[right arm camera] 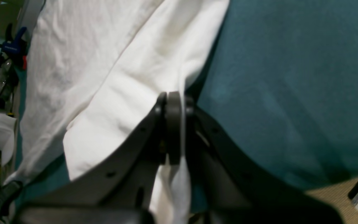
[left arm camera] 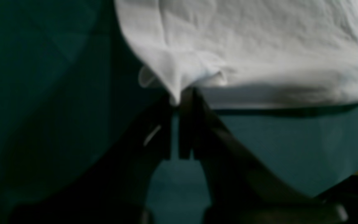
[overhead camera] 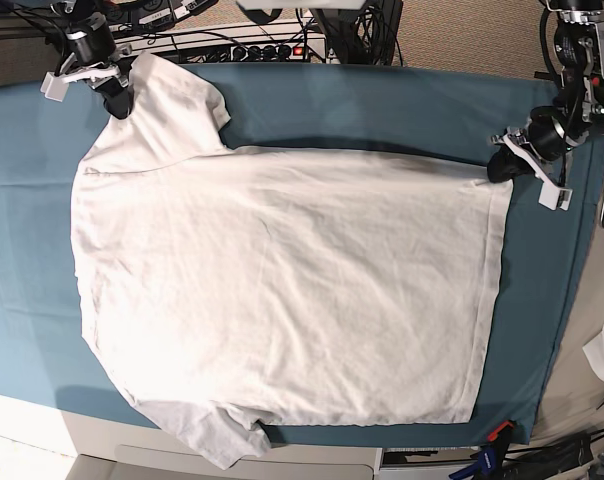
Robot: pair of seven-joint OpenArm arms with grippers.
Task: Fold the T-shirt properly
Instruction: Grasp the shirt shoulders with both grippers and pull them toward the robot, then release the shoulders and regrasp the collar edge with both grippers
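1 T-shirt (overhead camera: 282, 290) with its far side lifted, long axis left-right, both end effectors (left arm camera: 179, 99) (right arm camera: 174, 99) pinching it

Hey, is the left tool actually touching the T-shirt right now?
Touching. In the left wrist view the left tool is closed on a bunched corner of the T-shirt, with fabric caught at its tips.

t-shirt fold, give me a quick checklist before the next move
1. Right gripper shut on the T-shirt sleeve edge: ok.
2. Left gripper shut on the hem corner: ok, a small pinch only.
3. Shirt spread flat on the teal table cover: not ok, far side is lifted.
4. Near sleeve on the table: not ok, it hangs over the front edge.
5. Grip depth of left fingers: cannot tell.
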